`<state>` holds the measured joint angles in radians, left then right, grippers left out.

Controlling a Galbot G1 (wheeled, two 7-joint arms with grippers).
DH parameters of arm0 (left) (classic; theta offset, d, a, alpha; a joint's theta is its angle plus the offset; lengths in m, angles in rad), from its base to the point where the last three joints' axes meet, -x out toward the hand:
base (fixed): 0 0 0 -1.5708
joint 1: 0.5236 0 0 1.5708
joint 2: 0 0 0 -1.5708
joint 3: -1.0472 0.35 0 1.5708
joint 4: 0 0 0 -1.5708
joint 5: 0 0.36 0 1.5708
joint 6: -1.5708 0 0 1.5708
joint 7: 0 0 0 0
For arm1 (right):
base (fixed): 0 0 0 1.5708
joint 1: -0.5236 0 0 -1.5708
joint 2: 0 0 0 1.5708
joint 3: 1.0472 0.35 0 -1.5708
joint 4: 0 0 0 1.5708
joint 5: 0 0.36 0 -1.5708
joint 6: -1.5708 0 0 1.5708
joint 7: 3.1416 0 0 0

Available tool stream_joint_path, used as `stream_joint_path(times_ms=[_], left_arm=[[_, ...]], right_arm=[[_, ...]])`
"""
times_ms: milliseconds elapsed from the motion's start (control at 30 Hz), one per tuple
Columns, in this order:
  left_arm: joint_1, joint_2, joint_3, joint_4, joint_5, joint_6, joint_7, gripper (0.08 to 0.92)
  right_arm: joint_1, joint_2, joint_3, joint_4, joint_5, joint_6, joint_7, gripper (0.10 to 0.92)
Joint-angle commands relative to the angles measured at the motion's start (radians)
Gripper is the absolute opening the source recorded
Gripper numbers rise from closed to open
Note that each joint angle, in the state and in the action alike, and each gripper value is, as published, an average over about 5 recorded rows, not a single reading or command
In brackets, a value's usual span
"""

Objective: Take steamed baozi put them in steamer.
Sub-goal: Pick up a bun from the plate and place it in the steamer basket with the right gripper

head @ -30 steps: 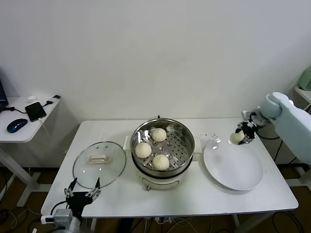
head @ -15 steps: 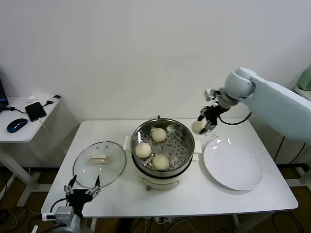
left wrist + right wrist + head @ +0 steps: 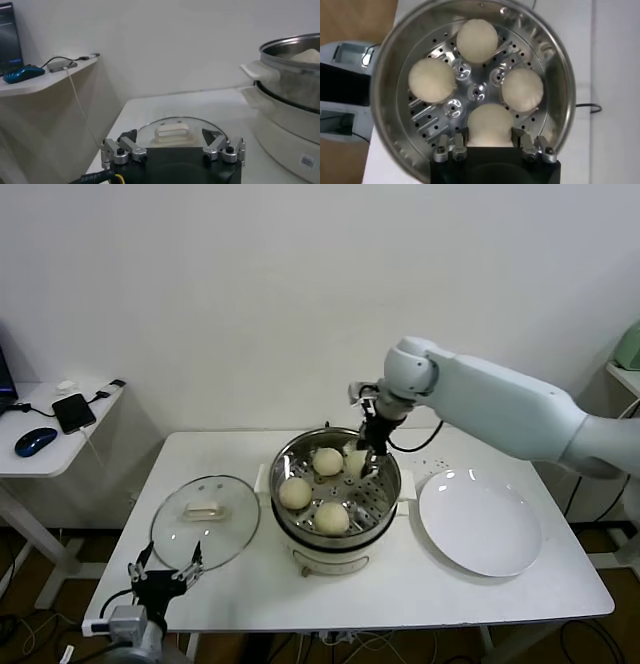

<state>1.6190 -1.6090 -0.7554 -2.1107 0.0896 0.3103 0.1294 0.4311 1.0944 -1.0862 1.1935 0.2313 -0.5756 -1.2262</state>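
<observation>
The steamer [image 3: 385, 484] stands mid-table, shiny steel on a cream base, with three baozi on its perforated tray [image 3: 477, 92]: one at the back [image 3: 327, 461], one at the left [image 3: 294, 493], one at the front [image 3: 331, 517]. My right gripper [image 3: 360, 461] hangs over the steamer's back right part, shut on a fourth baozi [image 3: 490, 125] held between its fingers just above the tray. My left gripper [image 3: 165, 576] is parked low, off the table's front left corner, open and empty, with the glass lid [image 3: 172, 131] in front of it.
The glass lid [image 3: 204, 520] with its cream handle lies left of the steamer. A bare white plate [image 3: 480, 524] lies to its right. A side table [image 3: 50, 434] with a phone and a mouse stands at far left.
My right arm has swung left from above the plate to over the steamer, carrying the baozi with it. The left arm has stayed parked.
</observation>
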Motion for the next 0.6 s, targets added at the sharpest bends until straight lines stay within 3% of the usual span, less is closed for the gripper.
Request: stream_joint_path(times_ms=[33, 600], left_arm=[[-0.007, 0.013, 0.0, 0.013, -0.007, -0.002, -0.001, 0.823], [-0.021, 0.011, 0.004, 0.019, -0.035, -0.011, 0.01, 0.823]], right_arm=[[-0.035, 0.108, -0.047, -0.118, -0.062, -0.036, 0.019, 0.577], [-0.048, 0.052, -0.044, -0.075, -0.066, -0.041, 0.014, 0.582]])
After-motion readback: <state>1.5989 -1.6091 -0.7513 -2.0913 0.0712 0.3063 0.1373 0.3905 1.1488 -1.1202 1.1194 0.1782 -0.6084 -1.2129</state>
